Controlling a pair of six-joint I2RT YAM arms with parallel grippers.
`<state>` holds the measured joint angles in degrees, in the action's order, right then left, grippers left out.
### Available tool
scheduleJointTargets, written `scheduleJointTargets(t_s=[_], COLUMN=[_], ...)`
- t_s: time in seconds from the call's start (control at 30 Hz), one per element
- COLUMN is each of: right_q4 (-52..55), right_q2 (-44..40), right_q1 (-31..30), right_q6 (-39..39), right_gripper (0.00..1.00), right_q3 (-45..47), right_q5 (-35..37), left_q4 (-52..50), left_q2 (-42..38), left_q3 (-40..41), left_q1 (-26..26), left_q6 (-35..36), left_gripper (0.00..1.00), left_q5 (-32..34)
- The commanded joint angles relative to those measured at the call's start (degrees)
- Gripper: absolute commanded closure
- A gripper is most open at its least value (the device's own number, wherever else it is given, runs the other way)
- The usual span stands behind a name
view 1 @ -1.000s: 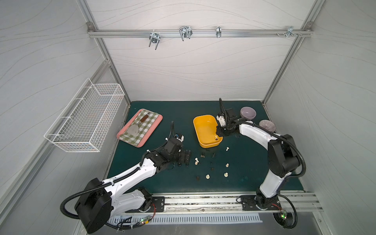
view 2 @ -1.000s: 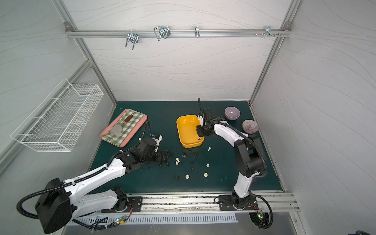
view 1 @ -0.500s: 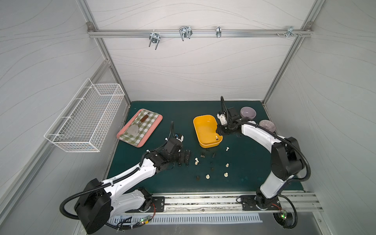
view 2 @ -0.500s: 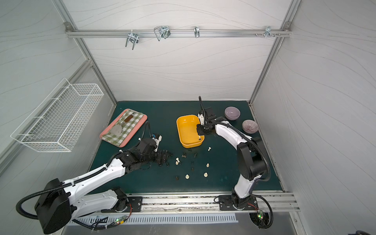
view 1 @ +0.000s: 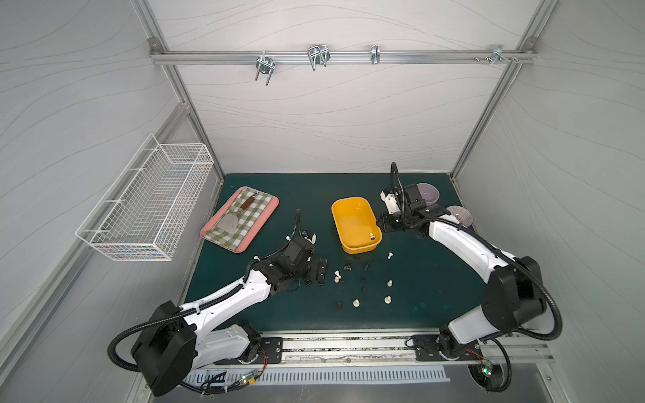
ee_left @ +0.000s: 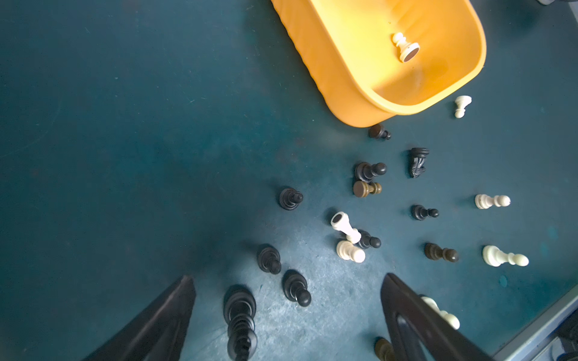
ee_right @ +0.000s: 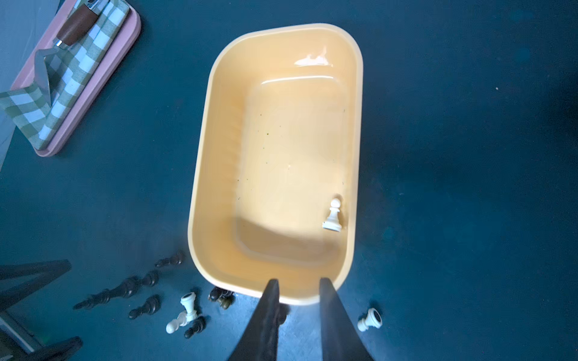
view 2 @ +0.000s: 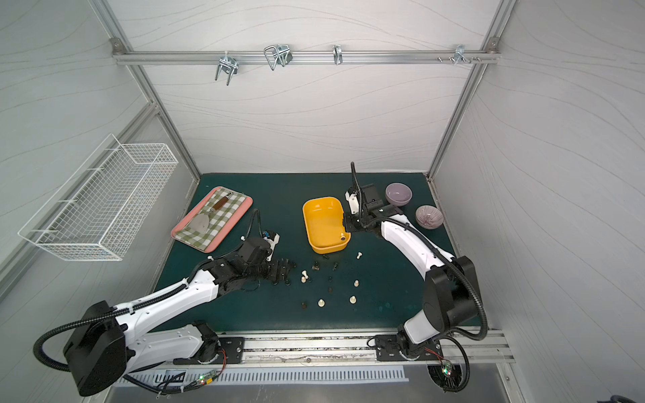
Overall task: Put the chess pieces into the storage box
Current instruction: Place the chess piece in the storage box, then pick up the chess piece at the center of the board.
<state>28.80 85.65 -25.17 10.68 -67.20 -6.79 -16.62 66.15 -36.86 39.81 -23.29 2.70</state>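
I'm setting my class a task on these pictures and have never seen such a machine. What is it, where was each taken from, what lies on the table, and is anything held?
It is two robot arms, each ending in a two-fingered gripper. Both top views look down on the whole scene; the other two come from cameras on the wrists. On the green mat lie small dark and white chess pieces, a yellow box with one white pawn lying inside, a pink tray and two bowls. A wire basket hangs at the side. The left gripper stands wide open over dark pieces; the right gripper hangs at the box's edge, jaws narrowly apart. Neither holds anything.
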Motion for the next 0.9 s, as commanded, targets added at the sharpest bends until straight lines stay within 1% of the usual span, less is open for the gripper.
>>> scheduleJointTargets(t_s=[0.0, 0.23, 0.47, 0.67, 0.87], right_q4=[1.94, 2.02, 2.05, 2.22, 2.32], right_q2=[-4.0, -10.38, -14.46, -16.56, -16.92], right_q1=[0.9, 2.09, 2.67, 3.11, 3.18], right_q6=[-0.01, 2.11, 3.75, 4.68, 5.19], right_gripper=[0.74, 0.74, 0.74, 0.74, 0.74], right_q3=[3.23, 11.31, 17.27, 20.06, 21.22], right_q5=[-1.04, -0.99, -0.44, -0.46, -1.0], left_q4=[0.44, 0.54, 0.29, 0.1, 0.19], left_q2=[0.47, 1.15, 1.47, 2.09, 2.94], left_q3=[-2.77, -3.08, -3.19, -3.48, -3.91], left_q1=[0.26, 0.22, 0.3, 0.34, 0.7], left_q6=[1.14, 1.53, 2.35, 2.72, 2.98], left_gripper=[0.07, 0.07, 0.08, 0.09, 0.09], left_q5=[-0.05, -0.4, -1.29, -1.79, -2.48])
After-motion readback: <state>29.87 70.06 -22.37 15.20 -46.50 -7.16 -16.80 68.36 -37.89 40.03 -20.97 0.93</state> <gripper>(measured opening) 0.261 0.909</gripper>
